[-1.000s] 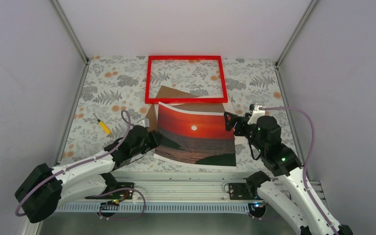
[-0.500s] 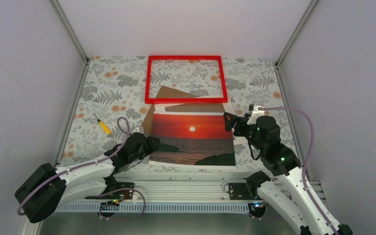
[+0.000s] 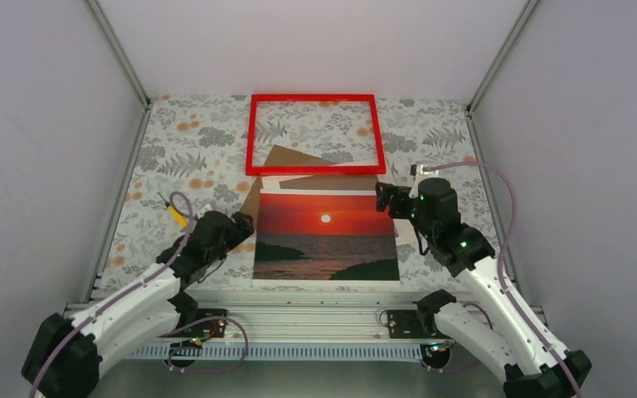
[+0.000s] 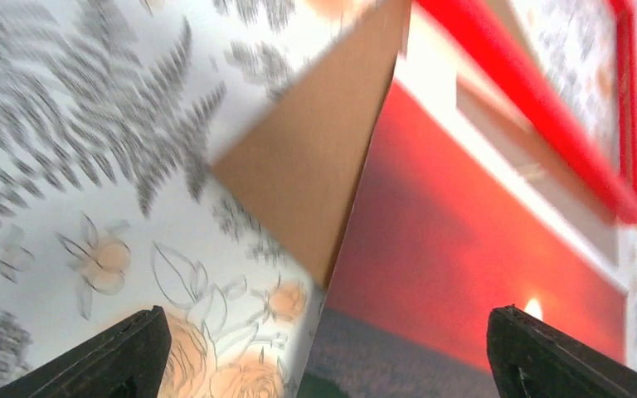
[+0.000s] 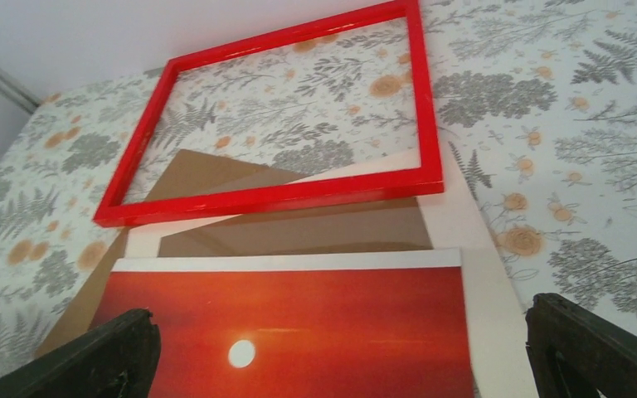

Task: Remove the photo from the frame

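Seeing the photo (image 3: 325,236) lying flat on the tabletop (image 3: 191,141), picture side up, right between the two claws. Finding it fully outside the frame (image 3: 311,170), with the red frame resting farther off, past the tips of both claws. Spotting a brown board (image 3: 286,157) and a white sheet (image 5: 481,274) poking out from under the photo's far edge, on the frame side of the claws.

Holding the left claw (image 3: 242,225) low, just beside the photo's left edge, with its fingers wide apart and nothing between them. Not touching the photo, as far as can be told. Holding the right claw (image 3: 384,201) near the photo's far right corner, fingers wide apart too, gripping nothing.

Guessing at the step: finishing the taking-out, with the photo free and both claws gripping nothing.

Thinking about the next move: lifting both claws up and pulling them back toward the arm bases, away from the photo. Needing care on the left side, with the paper edge lying so close to the open fingers. Watching out for bumping it sideways and sliding the photo over the board. Needing no new grab, unless wanting the photo moved clear of the board and sheet; then pinching a thin flat edge, likely a tricky catch on a flat tabletop.
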You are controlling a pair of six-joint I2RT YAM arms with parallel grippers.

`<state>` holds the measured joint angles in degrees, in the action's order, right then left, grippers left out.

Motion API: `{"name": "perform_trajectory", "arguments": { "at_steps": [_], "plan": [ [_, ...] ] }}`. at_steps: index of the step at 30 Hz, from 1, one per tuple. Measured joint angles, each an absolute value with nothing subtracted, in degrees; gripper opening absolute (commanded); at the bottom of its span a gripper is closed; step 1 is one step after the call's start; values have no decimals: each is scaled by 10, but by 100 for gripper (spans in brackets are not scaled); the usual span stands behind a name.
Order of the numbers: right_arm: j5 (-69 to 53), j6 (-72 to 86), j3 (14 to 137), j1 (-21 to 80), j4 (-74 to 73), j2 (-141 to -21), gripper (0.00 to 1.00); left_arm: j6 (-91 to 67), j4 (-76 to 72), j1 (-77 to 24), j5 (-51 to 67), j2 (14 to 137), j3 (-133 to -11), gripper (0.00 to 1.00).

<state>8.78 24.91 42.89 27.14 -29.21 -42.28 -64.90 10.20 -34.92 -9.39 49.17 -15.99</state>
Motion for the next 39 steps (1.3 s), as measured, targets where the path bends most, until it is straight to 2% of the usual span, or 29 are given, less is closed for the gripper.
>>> {"name": "perform_trajectory", "arguments": {
  "at_steps": [4, 8, 11, 16, 26, 39],
  "plan": [
    [92, 234, 444, 232, -289, -451, 100, -604, 182, -289, -103, 408, -202, 100],
    [91, 223, 454, 173, -292, -452, 100, -557, 281, -266, -146, 309, -298, 100],
    [93, 219, 457, 125, -298, -430, 100, -519, 340, -265, -188, 252, -382, 100],
    [109, 216, 463, 115, -314, -356, 100, -453, 415, -265, -257, 190, -469, 100],
    [103, 190, 443, 115, -291, -182, 100, -343, 437, -265, -286, 92, -475, 100],
    [93, 182, 408, 115, -285, -164, 100, -317, 427, -265, -287, 87, -457, 100]
  ]
}}
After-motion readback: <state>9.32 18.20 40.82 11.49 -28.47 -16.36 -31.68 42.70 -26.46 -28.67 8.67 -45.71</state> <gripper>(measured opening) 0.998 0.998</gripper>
